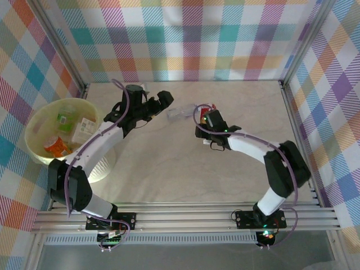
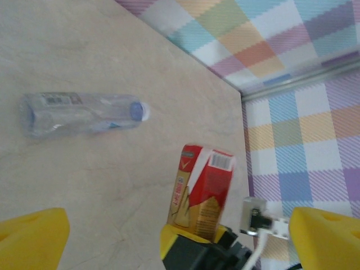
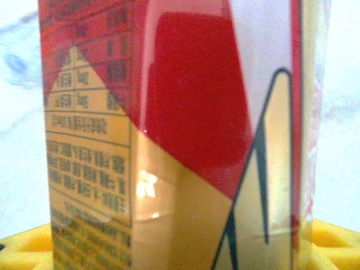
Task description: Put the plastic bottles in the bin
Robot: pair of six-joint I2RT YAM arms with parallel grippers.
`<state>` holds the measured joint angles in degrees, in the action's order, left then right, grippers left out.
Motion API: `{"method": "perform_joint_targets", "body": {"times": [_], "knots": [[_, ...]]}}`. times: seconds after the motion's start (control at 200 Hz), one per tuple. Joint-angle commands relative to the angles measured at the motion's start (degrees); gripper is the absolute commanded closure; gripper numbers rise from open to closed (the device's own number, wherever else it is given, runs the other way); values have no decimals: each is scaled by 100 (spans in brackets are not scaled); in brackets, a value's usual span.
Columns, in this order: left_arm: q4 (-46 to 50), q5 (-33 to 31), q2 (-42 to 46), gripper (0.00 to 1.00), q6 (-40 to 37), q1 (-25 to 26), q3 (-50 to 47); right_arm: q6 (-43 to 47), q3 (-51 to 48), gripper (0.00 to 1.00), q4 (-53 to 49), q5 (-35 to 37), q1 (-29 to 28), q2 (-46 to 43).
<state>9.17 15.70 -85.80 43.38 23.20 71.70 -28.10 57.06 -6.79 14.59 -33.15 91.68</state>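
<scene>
A clear plastic bottle (image 2: 79, 114) with a blue cap lies on its side on the pale worktop (image 1: 169, 169). Just to the left of this bottle, the left hand (image 1: 164, 100) hovers with its yellow fingers (image 2: 31, 236) spread wide, holding nothing. Just to the right of the bottle, the right hand (image 1: 209, 117) is pinching a red-and-gold drink carton (image 2: 202, 191) upright between its yellow pads. Well away to the left of the bottle stands the bin (image 1: 39, 112), its mouth open upward. In it are a green-labelled bottle (image 1: 66, 119) and an orange-labelled one (image 1: 56, 147).
</scene>
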Motion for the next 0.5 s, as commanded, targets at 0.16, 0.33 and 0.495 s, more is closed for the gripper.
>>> {"method": "perform_joint_targets", "body": {"times": [0.16,0.33,0.495], "knots": [[-631,469,-340,0,-435,590,194,1727,-632,58,920,-1061,-25,-1342],[-1605,1064,-468,1,-332,861,41,2270,-634,57,758,-1725,-26,-1685],[-2006,975,-450,0,-384,1044,-116,2270,-565,54,687,-2466,-26,-1760]]}}
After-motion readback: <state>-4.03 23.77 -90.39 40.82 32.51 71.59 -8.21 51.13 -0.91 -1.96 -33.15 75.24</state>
